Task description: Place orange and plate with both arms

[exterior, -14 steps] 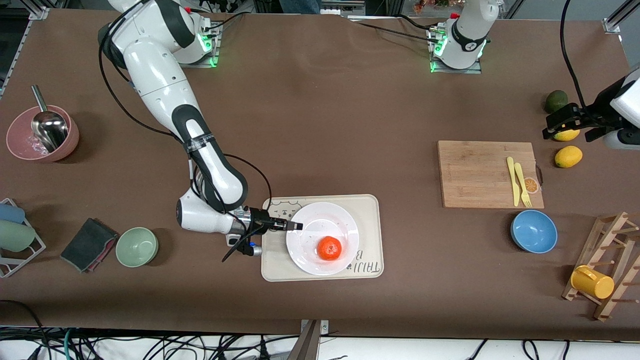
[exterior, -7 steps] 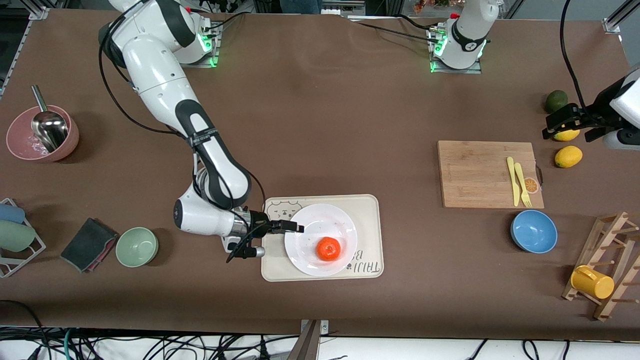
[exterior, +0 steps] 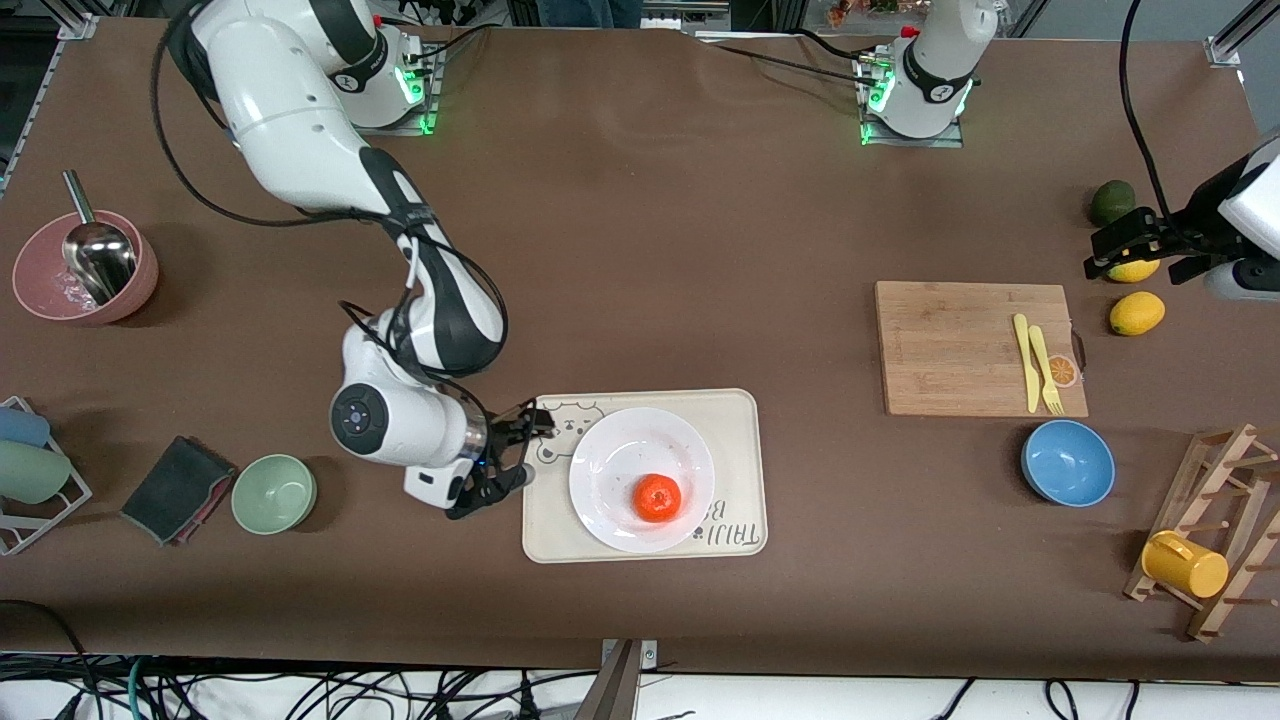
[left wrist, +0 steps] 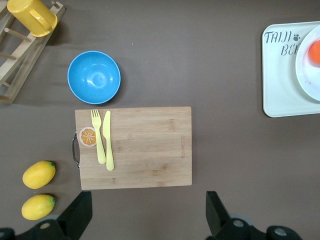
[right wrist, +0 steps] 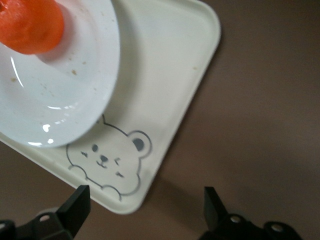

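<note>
A brown-covered bench carries everything, with a tangle of cables on the floor along the edge nearest the front camera. The white plate sits on a cream bear tray, and the orange rests on the plate, toward the side of it nearer the front camera. Toward the left arm's end lie a wooden cutting board with a yellow fork and knife, a blue bowl, two lemons and a wooden rack with a yellow cup. Toward the right arm's end are a green bowl, a dark cloth and a pink bowl holding a metal scoop. The right gripper hangs over the tray's bear-printed corner, jaws spread wide, holding nothing and clear of the plate. The left gripper waits over the lemons, jaws wide apart and empty.
</note>
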`<state>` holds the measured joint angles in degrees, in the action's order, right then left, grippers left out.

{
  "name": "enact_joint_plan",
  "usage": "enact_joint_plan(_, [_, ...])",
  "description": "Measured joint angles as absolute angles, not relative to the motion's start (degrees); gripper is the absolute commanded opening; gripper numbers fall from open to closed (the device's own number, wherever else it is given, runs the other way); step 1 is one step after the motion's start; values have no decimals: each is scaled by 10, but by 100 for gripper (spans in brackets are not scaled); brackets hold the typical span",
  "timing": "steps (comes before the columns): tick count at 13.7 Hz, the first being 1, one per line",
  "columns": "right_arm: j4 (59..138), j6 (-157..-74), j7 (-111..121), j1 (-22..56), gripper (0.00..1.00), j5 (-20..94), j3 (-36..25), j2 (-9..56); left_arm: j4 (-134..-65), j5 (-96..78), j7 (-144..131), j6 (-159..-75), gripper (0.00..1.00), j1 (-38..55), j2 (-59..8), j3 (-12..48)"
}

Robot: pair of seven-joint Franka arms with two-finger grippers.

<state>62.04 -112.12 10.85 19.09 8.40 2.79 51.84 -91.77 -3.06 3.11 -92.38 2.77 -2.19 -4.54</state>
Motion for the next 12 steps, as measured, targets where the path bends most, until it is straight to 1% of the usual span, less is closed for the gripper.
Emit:
enact_joint_plan(2, [618, -1051, 108, 190, 100, 24, 2, 472, -918, -31, 31, -924, 100, 28, -22, -45])
enact_joint_plan(4, [614, -991, 109, 189, 100, -11, -23, 416, -918, -31, 31, -924, 100, 28, -23, -45])
enact_joint_plan(7, [614, -853, 110, 187, 100, -15, -56, 339, -918, -31, 31, -924, 100, 28, -25, -45])
enact_joint_plan(12, [617, -714, 87, 181, 100, -17, -106, 248, -918, -31, 31, -924, 100, 28, -26, -45])
